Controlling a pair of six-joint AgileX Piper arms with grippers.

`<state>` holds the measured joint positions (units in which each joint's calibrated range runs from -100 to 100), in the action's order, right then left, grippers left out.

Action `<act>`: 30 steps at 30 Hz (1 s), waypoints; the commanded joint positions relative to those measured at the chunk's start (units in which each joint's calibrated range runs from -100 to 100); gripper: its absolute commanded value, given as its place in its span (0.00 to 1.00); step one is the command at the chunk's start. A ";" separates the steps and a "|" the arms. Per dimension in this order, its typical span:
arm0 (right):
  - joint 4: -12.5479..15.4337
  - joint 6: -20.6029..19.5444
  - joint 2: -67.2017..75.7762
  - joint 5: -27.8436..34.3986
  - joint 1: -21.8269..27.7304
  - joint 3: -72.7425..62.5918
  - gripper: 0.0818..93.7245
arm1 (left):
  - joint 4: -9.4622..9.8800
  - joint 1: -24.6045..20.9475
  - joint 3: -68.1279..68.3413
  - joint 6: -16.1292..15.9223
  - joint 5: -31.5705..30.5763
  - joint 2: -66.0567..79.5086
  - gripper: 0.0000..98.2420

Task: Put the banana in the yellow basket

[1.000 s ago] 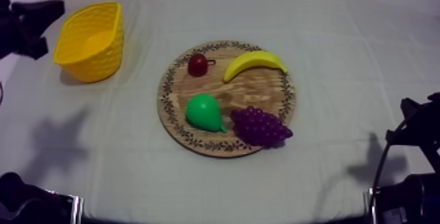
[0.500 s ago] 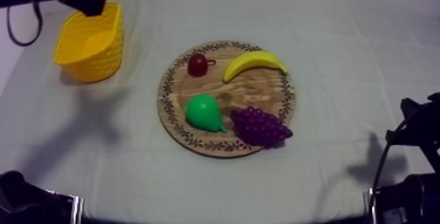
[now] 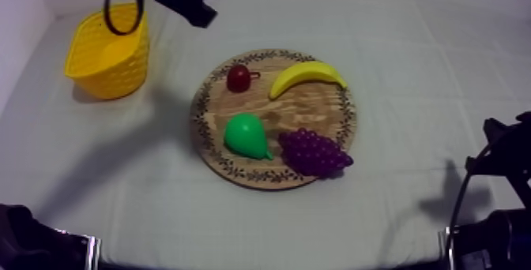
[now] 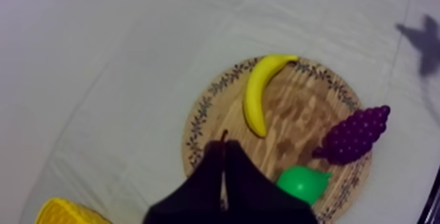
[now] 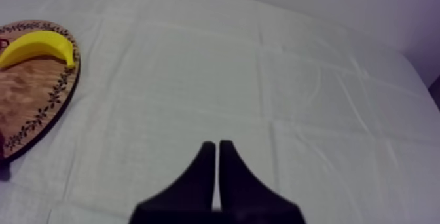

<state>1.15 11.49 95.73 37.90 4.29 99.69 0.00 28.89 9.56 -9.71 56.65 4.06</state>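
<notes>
Currently, no stage of the task is complete. The banana (image 3: 306,76) lies on the far right part of the wooden board (image 3: 316,119), along the patterned rim, and no gripper touches it. The yellow basket (image 3: 109,50) stands at the far left of the table, well apart from the board, and nothing is seen inside it.

Left gripper (image 4: 223,151): the fingers are pressed together into a narrow wedge and hold nothing. In the top view the left arm reaches in from the far left, above the cloth between basket and board. In the left wrist view the banana lies beyond the fingertips.

Right gripper (image 5: 217,147): likewise closed on nothing, over bare cloth to the right of the board, well apart from the banana.

Remaining steps, as judged: part the left fingers, descend on the banana, close, lift, carry it left and release it over the basket. The small red fruit (image 3: 239,77) sits near the banana's left end; the pear (image 3: 246,135) and the grapes (image 3: 314,151) lie nearer. The grasp should take the banana alone.
</notes>
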 commanded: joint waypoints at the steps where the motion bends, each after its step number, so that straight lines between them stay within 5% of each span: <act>1: -0.01 0.01 0.02 0.00 0.00 -0.03 0.00 | 0.19 0.31 -0.67 0.20 0.88 -3.66 0.00; 11: -0.01 0.01 0.02 0.00 0.00 -0.03 0.00 | -0.27 1.94 -0.81 0.59 0.15 -11.57 0.05; 13: -0.01 0.01 0.02 0.00 0.00 -0.03 0.00 | -0.51 2.04 -0.45 1.50 -0.03 -12.12 0.23; 16: -0.01 0.01 0.02 0.00 0.00 -0.03 0.00 | 0.15 2.50 0.26 3.47 -0.36 -12.62 0.63; 19: -0.01 0.01 0.02 0.00 0.00 -0.03 0.00 | 2.09 4.00 0.59 5.33 -1.84 -12.69 0.85; 30: -0.01 0.01 0.02 0.00 0.00 -0.03 0.00 | 3.94 5.69 0.56 6.13 -4.43 -13.67 0.96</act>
<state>1.15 11.49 95.73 37.90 4.29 99.69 3.93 34.56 10.19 -3.55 52.36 -9.45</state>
